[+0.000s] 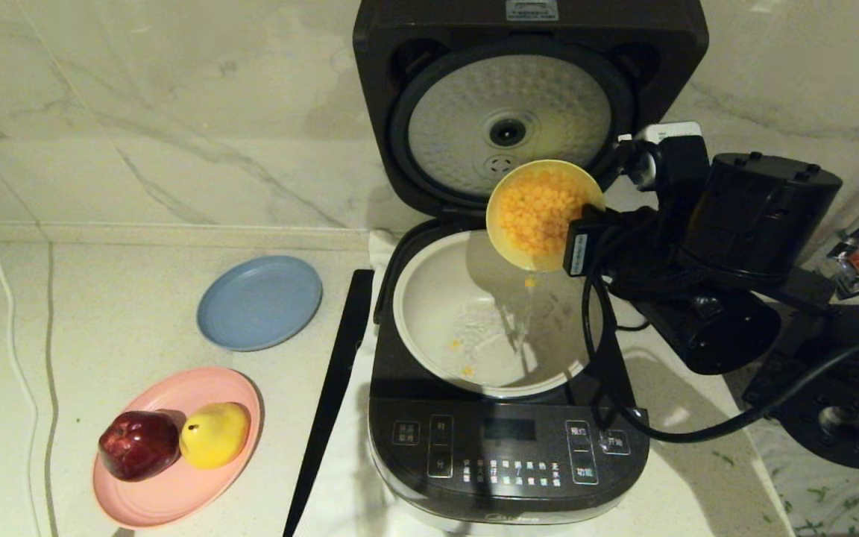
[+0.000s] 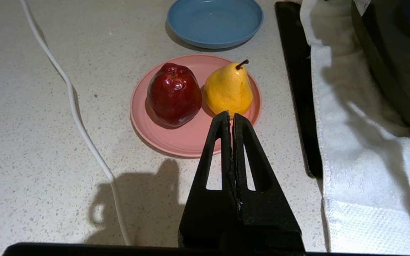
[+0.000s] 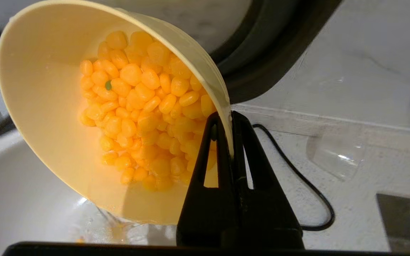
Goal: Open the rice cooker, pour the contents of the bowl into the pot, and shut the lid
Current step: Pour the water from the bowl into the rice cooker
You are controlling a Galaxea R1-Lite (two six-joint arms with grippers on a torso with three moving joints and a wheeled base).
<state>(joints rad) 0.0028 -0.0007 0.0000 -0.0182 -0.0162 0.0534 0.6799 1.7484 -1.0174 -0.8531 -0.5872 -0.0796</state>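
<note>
The dark rice cooker (image 1: 508,447) stands open, its lid (image 1: 511,127) upright with the dimpled silver plate facing me. My right gripper (image 1: 582,242) (image 3: 230,119) is shut on the rim of the pale yellow bowl (image 1: 545,212) (image 3: 48,117), holding it steeply tilted above the cream-white pot (image 1: 429,313). Yellow kernels (image 1: 534,209) (image 3: 144,113) crowd the bowl's lower side; water streams off its lip, and a few kernels (image 1: 467,369) lie in the pot. My left gripper (image 2: 231,115) hangs shut and empty above the counter, near the pink plate.
A pink plate (image 1: 176,492) holds a red apple (image 1: 139,444) and a yellow pear (image 1: 215,434). A blue plate (image 1: 259,302) lies behind it. A black strip (image 1: 332,388) and a white towel (image 2: 365,149) lie beside the cooker. A white cable (image 2: 80,124) crosses the counter.
</note>
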